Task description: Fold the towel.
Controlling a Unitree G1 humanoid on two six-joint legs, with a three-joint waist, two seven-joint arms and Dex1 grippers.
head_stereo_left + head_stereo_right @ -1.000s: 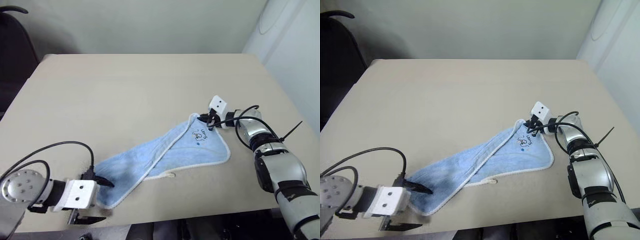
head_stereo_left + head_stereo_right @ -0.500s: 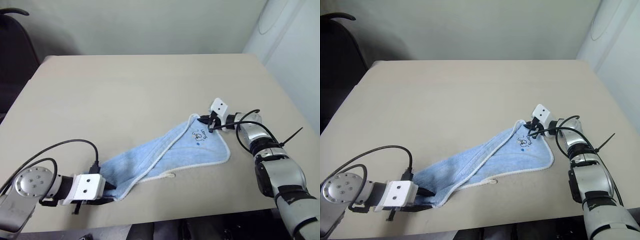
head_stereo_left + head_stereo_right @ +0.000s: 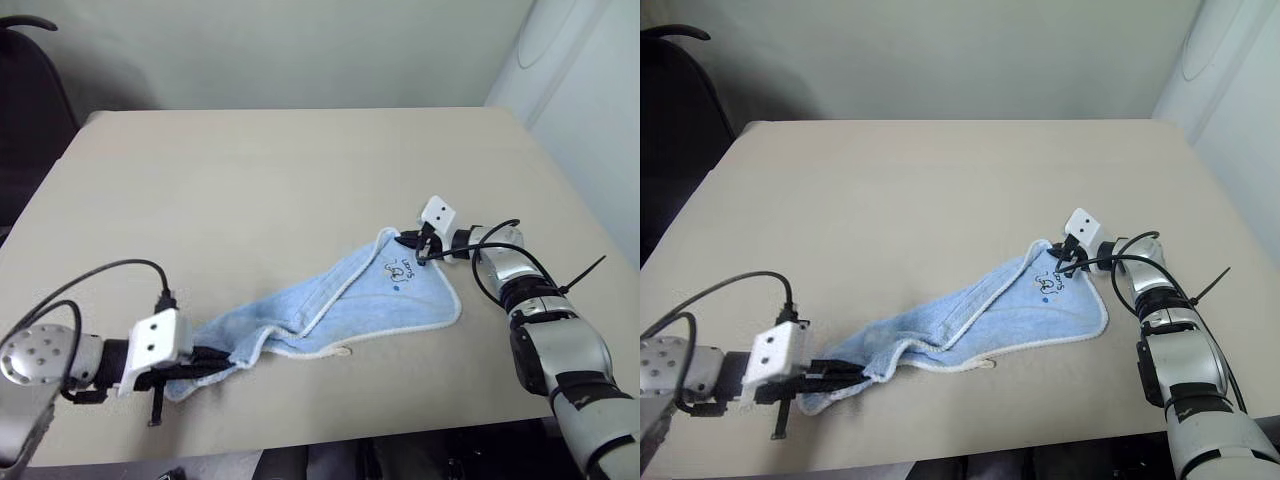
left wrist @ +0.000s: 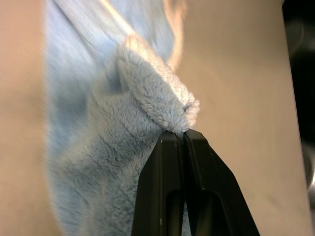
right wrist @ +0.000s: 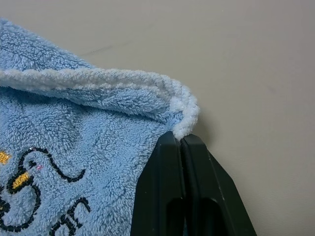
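Now L pincer (image 3: 225,358) and R pincer (image 3: 412,245) each pinch towel (image 3: 340,305) corners, seemingly lifted slightly.

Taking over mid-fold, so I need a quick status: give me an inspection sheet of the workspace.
Surface: beige table, bare apart from the towel.
Job's things: light-blue towel lies stretched out and rumpled, not yet folded; dark logo near the right gripper's corner.
Clutter: nothing seen.
Grippers: left gripper shut on the towel's near end; right gripper shut on its far corner.
Cables: black cables loop over both wrists, clear of the towel.
Surroundings: pale wall; dark chair at the table's left.
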